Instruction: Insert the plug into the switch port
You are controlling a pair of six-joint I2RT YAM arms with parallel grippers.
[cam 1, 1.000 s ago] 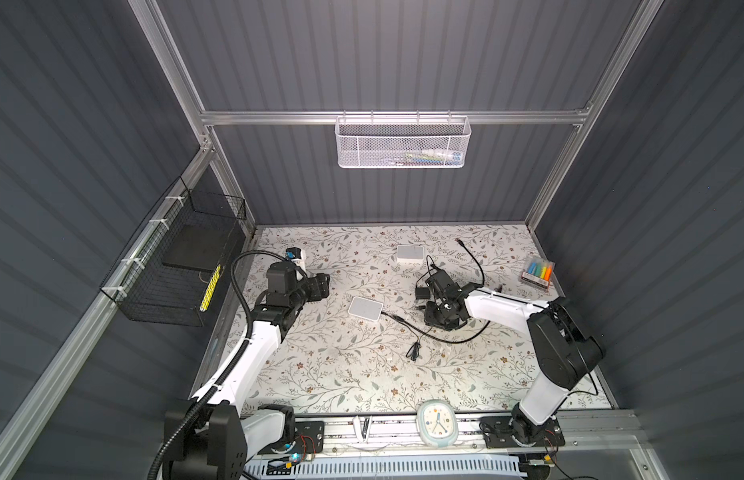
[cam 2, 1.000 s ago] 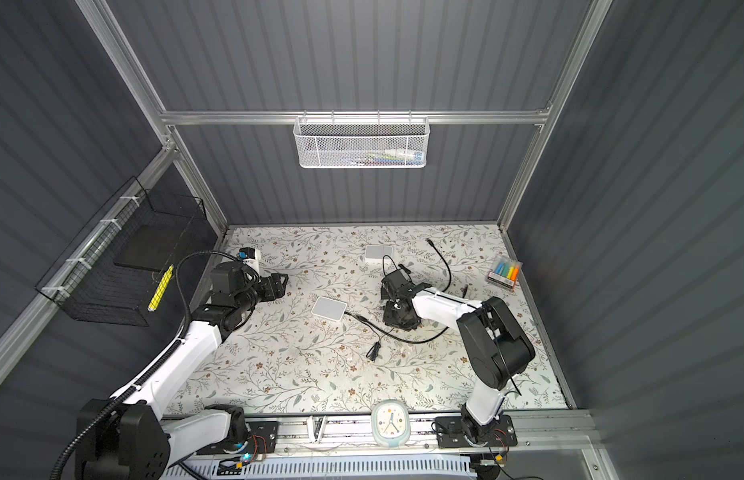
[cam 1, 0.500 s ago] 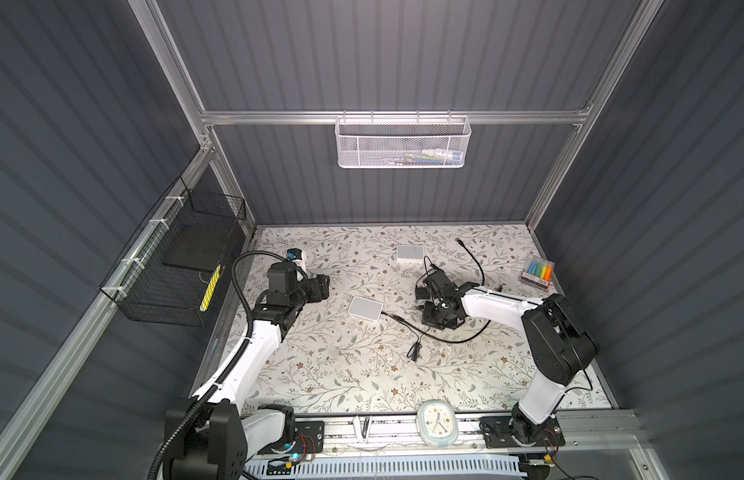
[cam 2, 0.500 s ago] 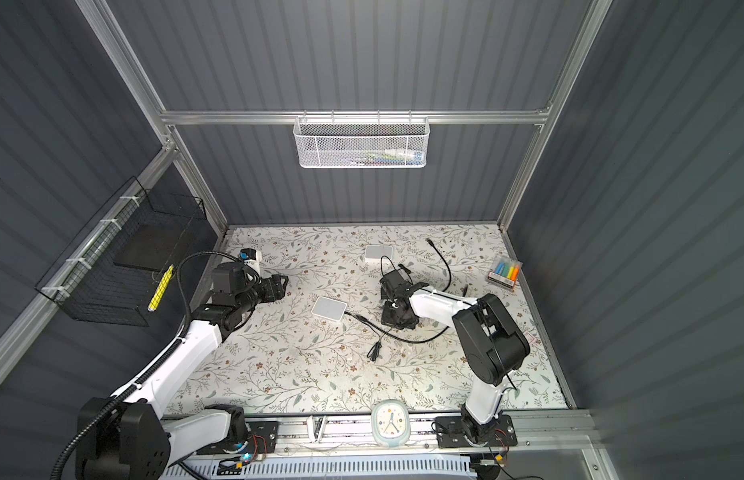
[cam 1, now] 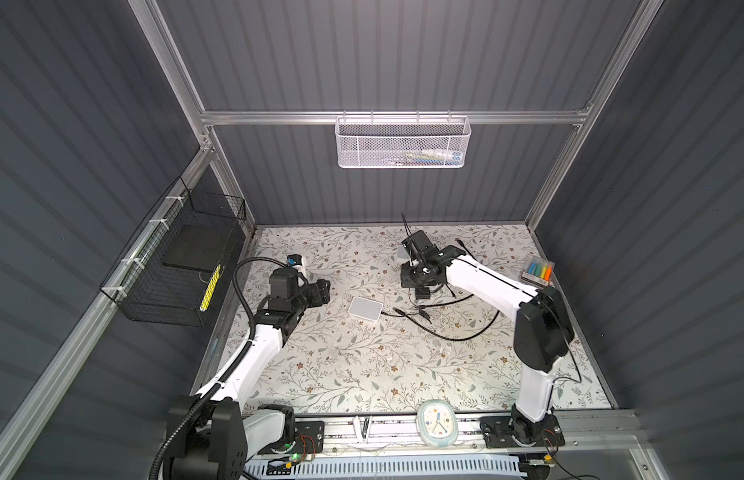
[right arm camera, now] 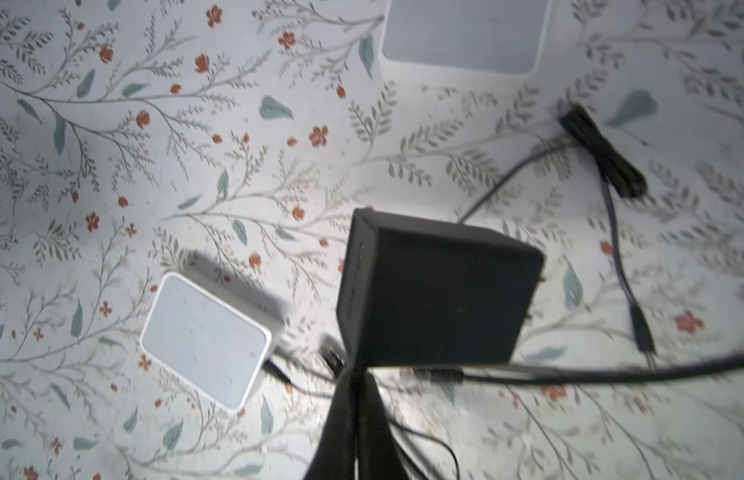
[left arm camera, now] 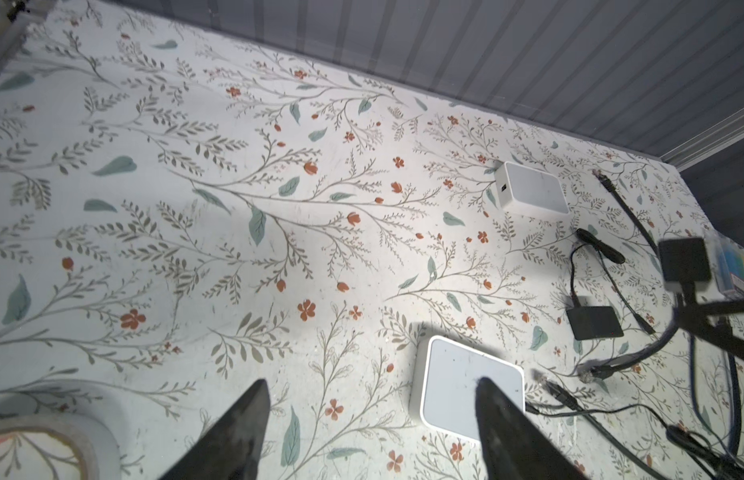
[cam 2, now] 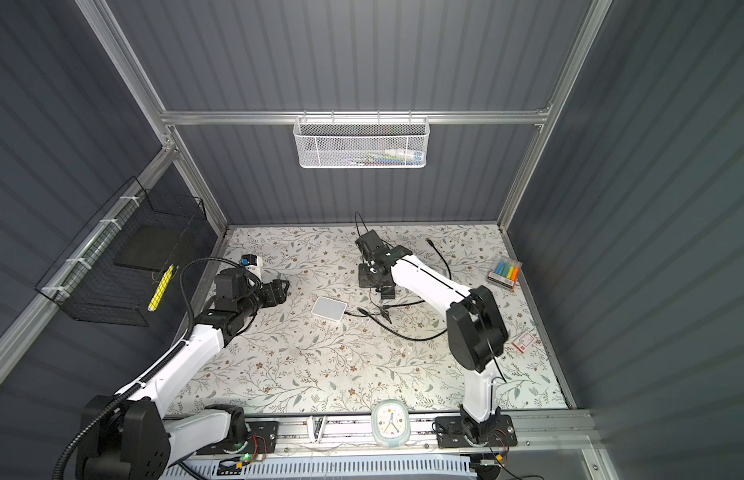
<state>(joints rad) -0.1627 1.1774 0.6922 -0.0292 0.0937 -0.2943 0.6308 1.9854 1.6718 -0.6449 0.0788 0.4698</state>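
Note for you: the switch (cam 1: 365, 308) is a flat white box with rounded corners. It lies flat near the counter's middle. The plug (left arm camera: 548, 382), a clear tip on a black cable (cam 1: 459, 340), lies on the counter just beside the switch's side facing the right edge, not inserted. The cable loops toward the right edge.

table cover (cam 1: 362, 374) matt with printed floral pattern, white switch (cam 1: 365, 308) smooth plastic with faint sheen, black box (right arm camera: 436, 291) matt plastic, black cable (cam 1: 457, 337) dull rubbery, mesh basket (cam 1: 382, 145) white-coated metal, frame rail (cam 1: 278, 117) brushed aluminium
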